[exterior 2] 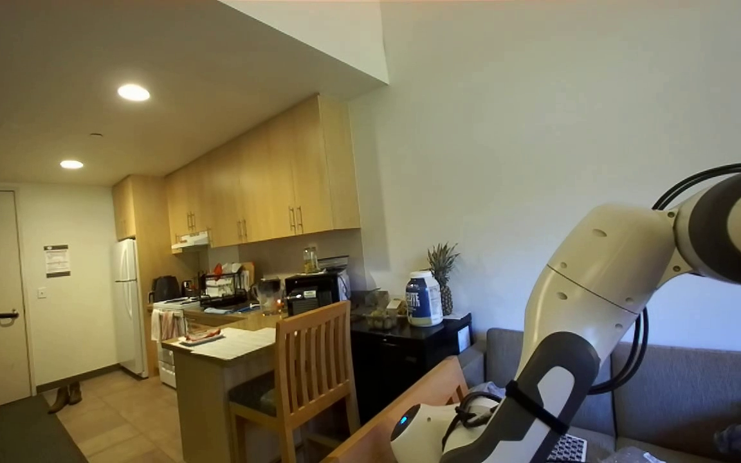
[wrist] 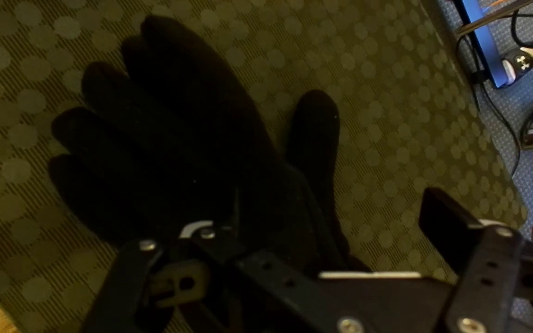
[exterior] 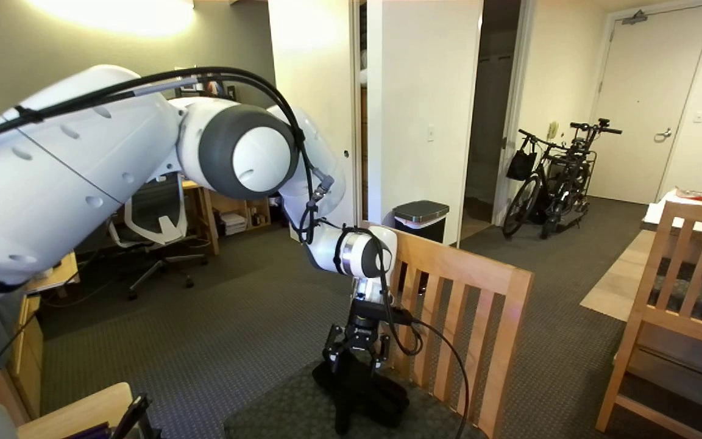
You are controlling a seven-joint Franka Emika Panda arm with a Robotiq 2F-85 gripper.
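A white robot arm reaches in from the left, black cables strapped along it, and bends at a high elbow; the forearm slopes down to the right, and below the wrist the gripper points down over a chair seat; its jaws stand wide apart and grip nothing; in the wrist view, one finger overlaps a black glove while the opposite one stands over the patterned seat to the right, past the thumb; whether either touches down cannot be told; the glove lies on the seat in front of a slatted backrest, thumb spread from the other fingers; it is too dark to tell whether this is one glove or two stacked.

Farther off, a trash bin stands with its lid down, a pale liner showing at the rim, contents hidden; a black bag hangs from a bicycle near the far door, its contents likewise hidden; in an exterior view, a dish rack holds white dishes and something red, a clear pitcher to its right; a glass jar sits atop a black appliance, its contents too small to tell; farther right, a white-lidded tub stands before a pineapple, a clear container to its left, the contents unclear; a tray on the counter bears something reddish.
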